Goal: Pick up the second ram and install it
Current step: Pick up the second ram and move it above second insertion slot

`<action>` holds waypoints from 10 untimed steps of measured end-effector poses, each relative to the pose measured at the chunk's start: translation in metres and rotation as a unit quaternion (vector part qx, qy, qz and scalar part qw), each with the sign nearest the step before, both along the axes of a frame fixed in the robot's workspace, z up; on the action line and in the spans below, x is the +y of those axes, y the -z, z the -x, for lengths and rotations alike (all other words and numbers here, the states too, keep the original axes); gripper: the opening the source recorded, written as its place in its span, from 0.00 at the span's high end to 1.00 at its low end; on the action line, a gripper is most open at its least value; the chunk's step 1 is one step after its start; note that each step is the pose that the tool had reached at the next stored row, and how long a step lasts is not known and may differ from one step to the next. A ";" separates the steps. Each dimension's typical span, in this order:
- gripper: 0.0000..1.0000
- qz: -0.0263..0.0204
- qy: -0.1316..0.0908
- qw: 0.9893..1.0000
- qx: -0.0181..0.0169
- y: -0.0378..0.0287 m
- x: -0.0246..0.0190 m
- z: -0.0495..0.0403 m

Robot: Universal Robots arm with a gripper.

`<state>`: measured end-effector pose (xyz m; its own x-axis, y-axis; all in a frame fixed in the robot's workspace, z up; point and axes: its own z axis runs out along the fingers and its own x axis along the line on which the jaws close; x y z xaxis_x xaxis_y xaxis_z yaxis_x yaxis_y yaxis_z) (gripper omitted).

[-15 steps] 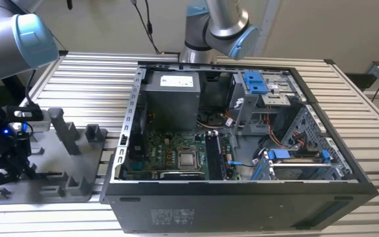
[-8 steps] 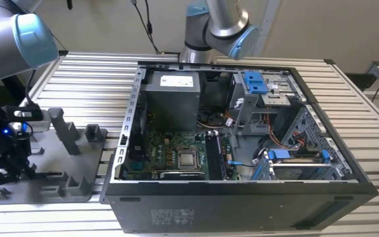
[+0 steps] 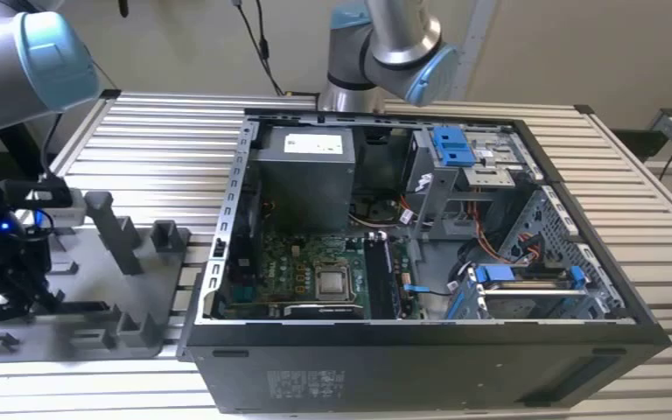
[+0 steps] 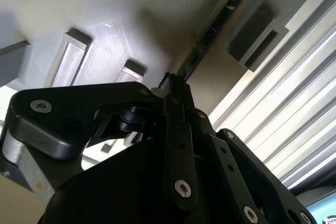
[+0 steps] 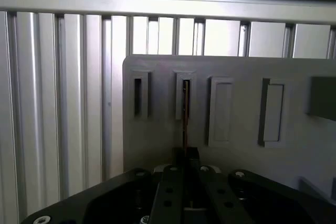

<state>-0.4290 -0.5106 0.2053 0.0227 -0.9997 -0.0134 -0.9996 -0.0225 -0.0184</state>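
1. A white label [image 3: 318,140] sits on the grey power supply [image 3: 304,188] in the upper middle of the exterior view. I can't make out its print from here. The print on the second label [image 3: 307,381], on the black front wall of the open computer case [image 3: 453,359], is no easier to read.
2. The case holds a green motherboard [image 3: 295,262] with a square silver processor [image 3: 333,282] at lower centre. Blue drive brackets [image 3: 453,144] sit toward the upper right.
3. A grey holder tray [image 3: 143,284] lies on the slatted metal table [image 3: 161,131] at the exterior view's lower left, beside the case.
4. In the first wrist view, the second ram [image 5: 185,111] stands edge-on in one narrow slot [image 5: 183,80] of that tray.
5. The gripper [image 5: 186,155] looks clamped on the stick's middle, with its fingers pressed together around the thin edge.
6. In the second wrist view, the gripper [image 4: 176,85] has the same hold. The second ram [image 4: 206,36] runs from the fingertips into the tray's slot.
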 end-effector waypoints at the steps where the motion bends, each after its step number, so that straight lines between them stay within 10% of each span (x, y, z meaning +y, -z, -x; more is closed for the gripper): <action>1: 0.86 0.000 0.000 1.000 0.000 -0.0012 0.0000 0.0000; 10: 0.86 0.000 0.000 1.000 0.000 -0.0107 0.0000 0.0000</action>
